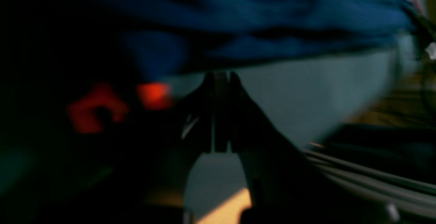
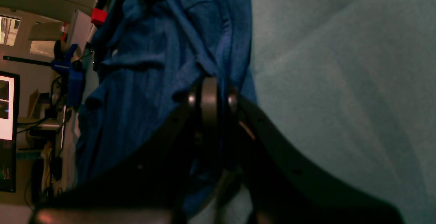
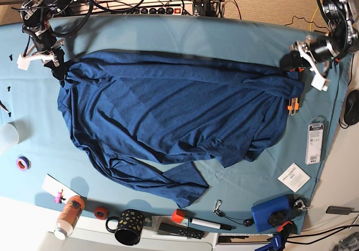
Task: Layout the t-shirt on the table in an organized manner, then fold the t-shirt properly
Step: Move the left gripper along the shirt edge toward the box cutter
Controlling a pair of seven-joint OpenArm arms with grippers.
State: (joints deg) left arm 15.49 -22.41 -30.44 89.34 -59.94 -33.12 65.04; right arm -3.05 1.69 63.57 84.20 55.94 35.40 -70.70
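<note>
**Navy tee stretched between two shut pincers**

Teal cloth covers the wide rectangular table [image 3: 168, 35], seen from the base view. Going left to right: at the far-left corner the right gripper [image 3: 56, 66] sits w/ jaws closed on a bunched bit of the large dark navy heathered t-shirt [image 3: 168, 111]. Right wrist view confirms it: black fingers pressed tight together w/ blue fabric [image 2: 153, 64] gathered around the tips [image 2: 209, 91], rest of the shirt trailing away over the teal cloth [image 2: 340, 81].

Shirt lies across the table's middle, spread wide but wrinkled, top edge pulled fairly straight near the far edge. A loose flap hangs toward the near edge, ending just short of the clutter there.

Along the left edge: white paper cup [image 3: 8, 134] and small purple tape ring [image 3: 22, 163]. Near edge, l to r: orange bottle w/ white cap [image 3: 68, 214], black mug w/ gold dots [image 3: 128, 227], black-and-white marker [image 3: 210, 224], blue box-shaped tool [image 3: 272, 213]. Right edge: flat packaged item w/ grey card [image 3: 315, 142], small white paper tag [image 3: 294, 177].

Far-right side: left gripper [image 3: 297, 66] at the shirt's other end. Left wrist view is blurred, but dark fingers [image 1: 221, 81] stand together, no gap, right at the blue fabric's edge [image 1: 272, 13]; can't tell if cloth is actually pinched. Blurry red shapes [image 1: 153, 94] sit beside it.
</note>
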